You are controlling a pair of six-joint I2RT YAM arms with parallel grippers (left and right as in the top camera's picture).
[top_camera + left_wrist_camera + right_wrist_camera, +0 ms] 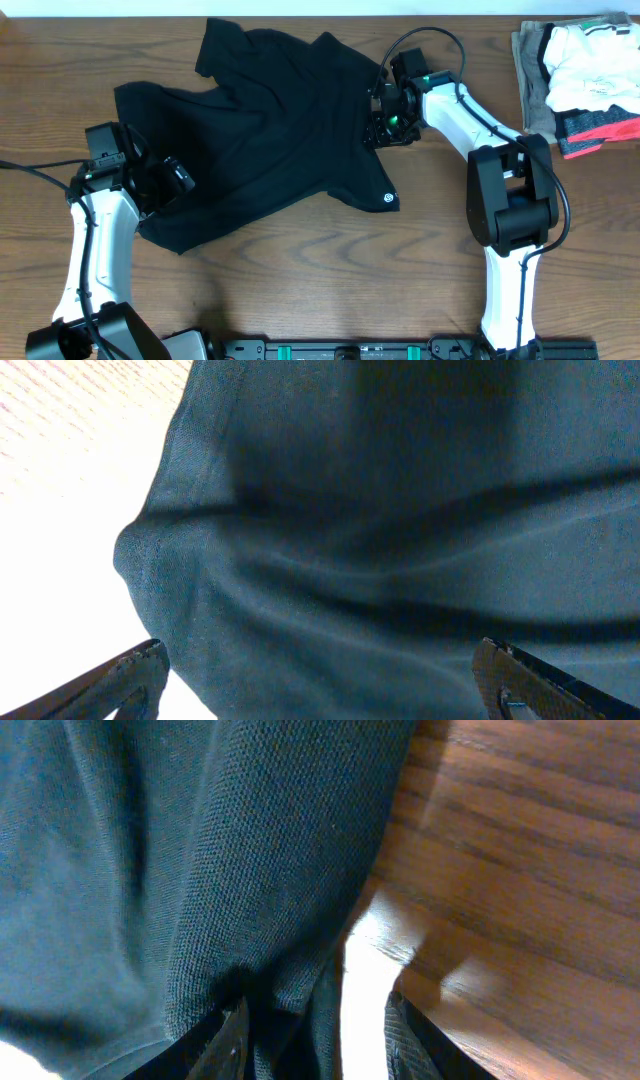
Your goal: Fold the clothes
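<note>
The right claw (380, 122) stood at the right edge of the black shirt (270, 130) with its two dark fingers apart. A fold of fabric hung between them, but a bright gap showed beside one finger, so nothing was clamped. The left claw (178, 180) hovered at the shirt's lower left part, both fingers spread wide. Seen from close, the fabric had a fine pebbled knit, soft and creased in long folds. The one shirt lay crumpled and spread across the middle of the brown, grained wooden bench (330, 290), with one small round white logo (389, 200) visible near its lower right corner. At the far right corner lay three pieces together: a white garment (590, 55), a khaki-grey garment (530, 75) and a red-and-dark striped garment (600, 130).
</note>
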